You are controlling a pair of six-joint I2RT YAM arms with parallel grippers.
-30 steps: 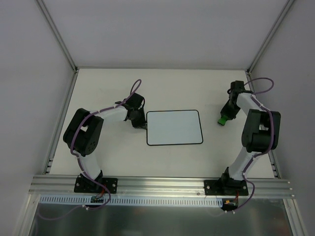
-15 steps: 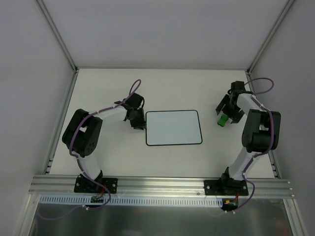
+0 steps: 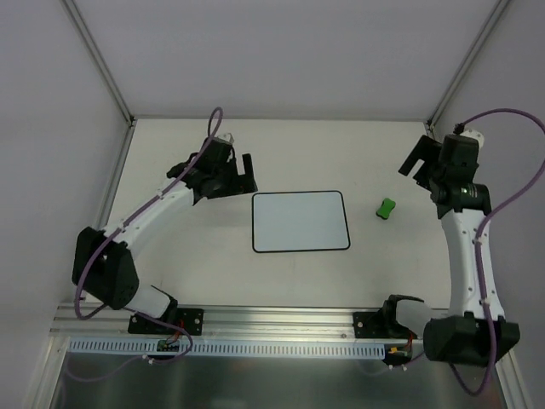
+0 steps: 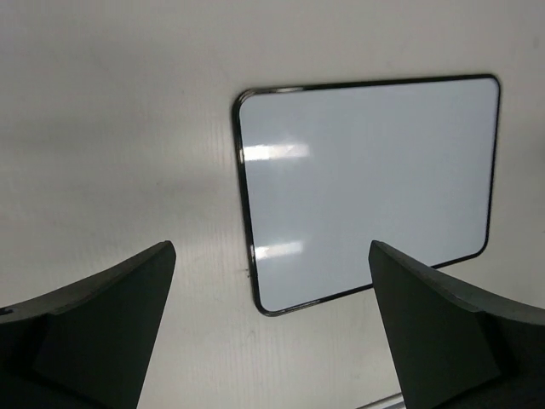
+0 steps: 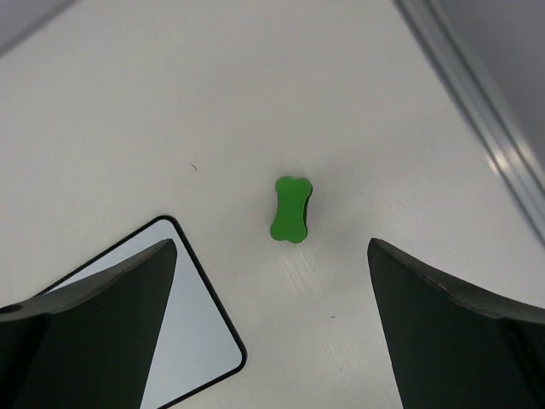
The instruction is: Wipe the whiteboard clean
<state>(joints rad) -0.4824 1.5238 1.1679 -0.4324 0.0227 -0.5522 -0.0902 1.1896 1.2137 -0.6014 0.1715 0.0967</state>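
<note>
**Both pincers released, whiteboard flat at mid-counter**

Top external view: the whiteboard lies flat in the middle of the pale counter, its long side running left to right and its surface plain white inside the thin black border. The left pincer hangs near the board's far left corner, jaws spread, gripping nothing. The right pincer is raised by the counter's right edge, also spread and empty. A small green eraser sits on the counter to the right of the board, apart from it.

Left wrist view: the dark fingers stand wide apart, and the whiteboard shows between them with two glare streaks.

Right wrist view: the eraser lies between the parted fingers, with two rounded board corners at lower left.
</note>
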